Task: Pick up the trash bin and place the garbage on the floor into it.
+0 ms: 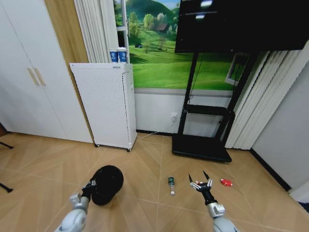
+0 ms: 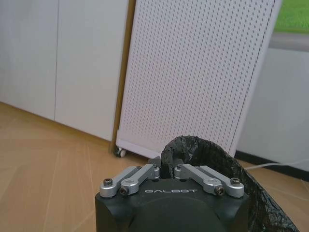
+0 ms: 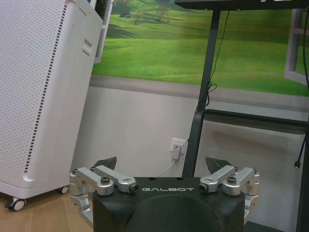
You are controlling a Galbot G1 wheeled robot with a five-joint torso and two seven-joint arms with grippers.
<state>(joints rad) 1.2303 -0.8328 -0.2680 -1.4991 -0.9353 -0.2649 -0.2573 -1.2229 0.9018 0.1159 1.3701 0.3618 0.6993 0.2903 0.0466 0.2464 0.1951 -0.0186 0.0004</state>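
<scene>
**On the wood floor: bin gripped at left, litter lying ahead**

At the near left of the floor, the left gripper (image 1: 90, 186) has its jaws pressed together on the rim of the small black round mesh trash bin (image 1: 107, 183); the left wrist view shows the fingers (image 2: 145, 172) pinching the wrinkled black liner edge (image 2: 193, 145), with the bin body mostly cut off. The right gripper (image 1: 201, 181) hangs near right, jaws spread wide and holding nothing. Between the two grippers lies the clear plastic bottle with a green label (image 1: 171, 184); a small red-and-white item (image 1: 226, 182) lies just right of the right gripper, too small to identify. Farther off stand the tall white perforated box unit (image 1: 107, 104) on castors, left, and the black screen stand (image 1: 206, 126), right, with open floor between.
</scene>
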